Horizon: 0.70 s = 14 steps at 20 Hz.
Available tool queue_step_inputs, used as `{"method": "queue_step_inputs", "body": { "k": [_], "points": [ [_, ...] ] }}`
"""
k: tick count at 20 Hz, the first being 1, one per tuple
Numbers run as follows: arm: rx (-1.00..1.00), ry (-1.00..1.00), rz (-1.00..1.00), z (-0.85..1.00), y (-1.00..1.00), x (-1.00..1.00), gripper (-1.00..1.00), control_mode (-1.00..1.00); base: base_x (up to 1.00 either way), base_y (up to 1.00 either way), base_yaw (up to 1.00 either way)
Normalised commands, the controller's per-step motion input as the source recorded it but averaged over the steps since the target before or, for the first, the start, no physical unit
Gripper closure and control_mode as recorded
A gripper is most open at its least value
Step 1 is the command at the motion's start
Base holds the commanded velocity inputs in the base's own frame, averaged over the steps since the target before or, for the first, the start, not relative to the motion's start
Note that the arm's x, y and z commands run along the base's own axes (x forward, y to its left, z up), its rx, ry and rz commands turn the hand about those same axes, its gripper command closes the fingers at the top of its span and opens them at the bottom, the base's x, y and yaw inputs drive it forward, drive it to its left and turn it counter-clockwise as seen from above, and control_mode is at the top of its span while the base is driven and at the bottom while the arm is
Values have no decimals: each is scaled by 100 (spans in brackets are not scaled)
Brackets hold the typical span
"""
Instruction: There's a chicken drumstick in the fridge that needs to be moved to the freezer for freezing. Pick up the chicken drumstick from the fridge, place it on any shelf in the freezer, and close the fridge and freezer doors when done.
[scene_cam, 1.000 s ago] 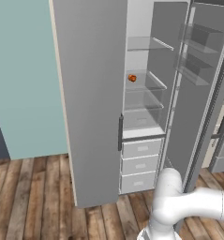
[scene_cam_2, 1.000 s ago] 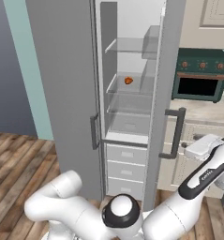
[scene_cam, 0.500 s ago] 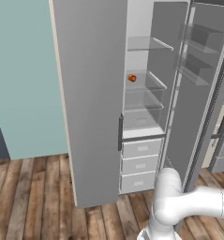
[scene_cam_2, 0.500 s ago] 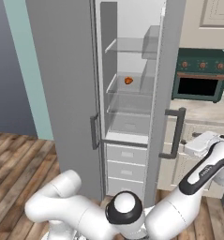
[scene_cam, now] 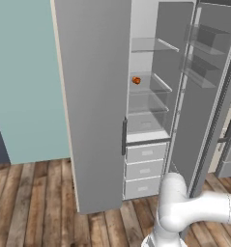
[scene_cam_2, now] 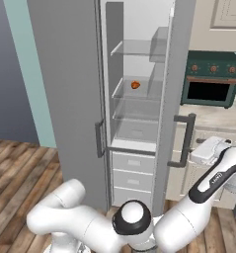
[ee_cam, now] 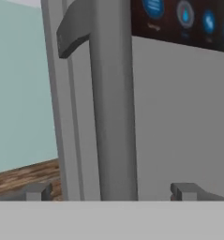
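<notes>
Grey throughout, left base view: left door (scene_cam: 93, 96) at 9 o'clock, right door (scene_cam: 204, 125) swung wide at 3 o'clock, open compartment (scene_cam: 148, 116) between them. Small orange-red item (scene_cam: 136, 80) on a glass shelf (scene_cam: 151, 89) towards 12 o'clock, drawers (scene_cam: 145, 169) below. It is the chicken drumstick; it cannot be told whether this compartment is fridge or freezer.

Right base view: gripper (scene_cam_2: 203, 150) at 3 o'clock, just beside the bar handle (scene_cam_2: 188, 141) of the right door, and slightly nearer to it than a second ago. Doors and orange-red item unmoved over the same interval.

Hand view: bar handle running from 12 to 6 o'clock, touch-screen (ee_cam: 183, 21) at 1 o'clock. Fingertips (ee_cam: 38, 191) spread wide on either side of the bar, jaws apart, nothing clamped.

Judgement: closing in for a hold on this door's handle, so door work in hand, not the transfer. No sign yet of the drumstick in the freezer; task appears far from done. Squeeze on the bar needed next.
</notes>
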Motion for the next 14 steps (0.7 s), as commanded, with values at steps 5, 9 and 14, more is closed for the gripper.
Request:
{"method": "queue_step_inputs", "body": {
  "k": [5,9,14],
  "points": [
    [0,0,20,0,32,0,-100,-100,0,0,0],
    [0,0,7,0,4,8,-100,-100,0,0,0],
    [0,0,1,0,0,2,-100,-100,0,0,0]
  ]
}}
